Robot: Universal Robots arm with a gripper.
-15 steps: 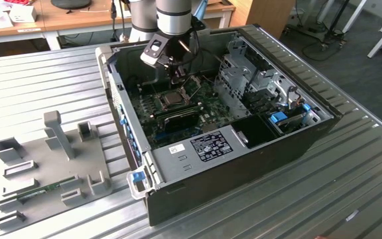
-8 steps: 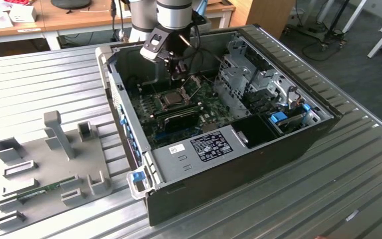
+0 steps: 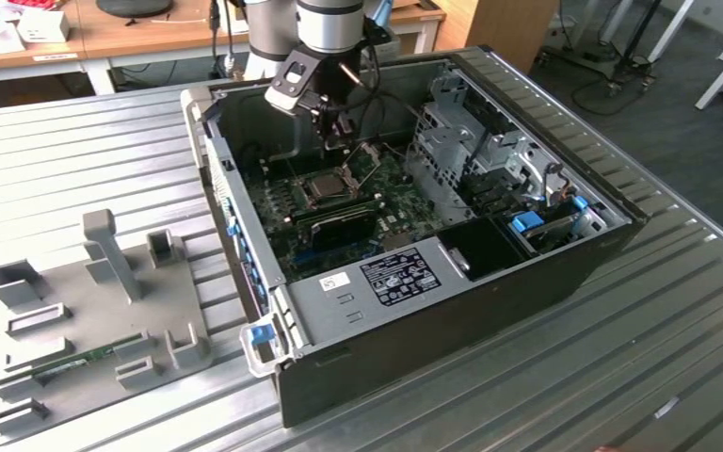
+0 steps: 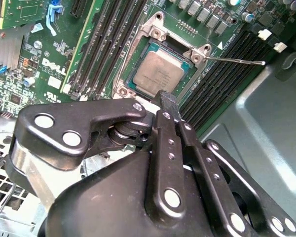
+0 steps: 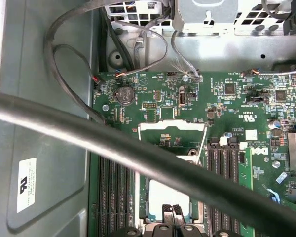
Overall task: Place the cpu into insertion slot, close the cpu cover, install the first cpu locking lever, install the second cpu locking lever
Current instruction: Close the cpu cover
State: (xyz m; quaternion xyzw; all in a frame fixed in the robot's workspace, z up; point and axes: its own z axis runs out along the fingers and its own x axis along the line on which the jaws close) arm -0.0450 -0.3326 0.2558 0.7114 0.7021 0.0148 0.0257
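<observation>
My gripper (image 5: 172,216) hangs with fingertips pressed together just over the cpu (image 5: 164,196), which lies flat in the insertion slot (image 5: 141,198). Beyond it the cpu cover (image 5: 172,125) stands swung open, green motherboard (image 5: 227,106) visible through its window. A thick dark cable (image 5: 113,143) crosses in front of everything.

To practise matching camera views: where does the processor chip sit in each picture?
Exterior view: chip on the green board, by the gripper.
Second wrist view: chip just beyond the gripper.
First wrist view: chip partly behind the gripper.
Shared landmark: black memory slots flanking it.
</observation>
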